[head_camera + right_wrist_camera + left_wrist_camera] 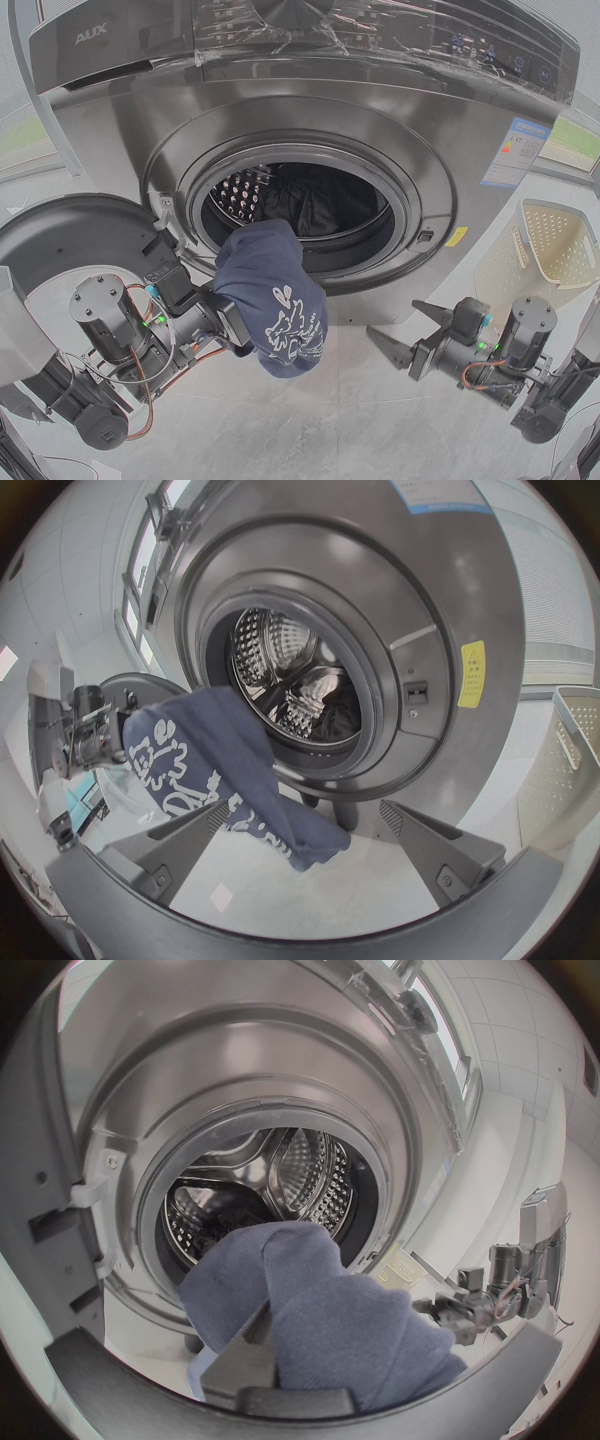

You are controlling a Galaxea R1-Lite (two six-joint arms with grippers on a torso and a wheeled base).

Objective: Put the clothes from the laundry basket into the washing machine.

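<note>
A navy garment (pixel 275 294) with white print hangs from my left gripper (pixel 275 1344), which is shut on it. The cloth's upper fold rests against the lower rim of the washing machine's (pixel 387 119) round opening (pixel 300 197), and its printed end dangles toward the floor. One dark finger (pixel 240 1360) shows under the blue cloth (pixel 337 1322). Dark clothes (pixel 322 200) lie inside the steel drum (pixel 300 1179). My right gripper (pixel 392 319) is open and holds nothing, low over the floor to the right of the opening. The cream laundry basket (pixel 553 250) stands at the far right.
The machine's round door (pixel 75 231) is swung open to the left, just behind my left arm. The basket (pixel 572 761) stands close beside the machine's right front corner. Pale tiled floor (pixel 350 412) spreads in front of the machine.
</note>
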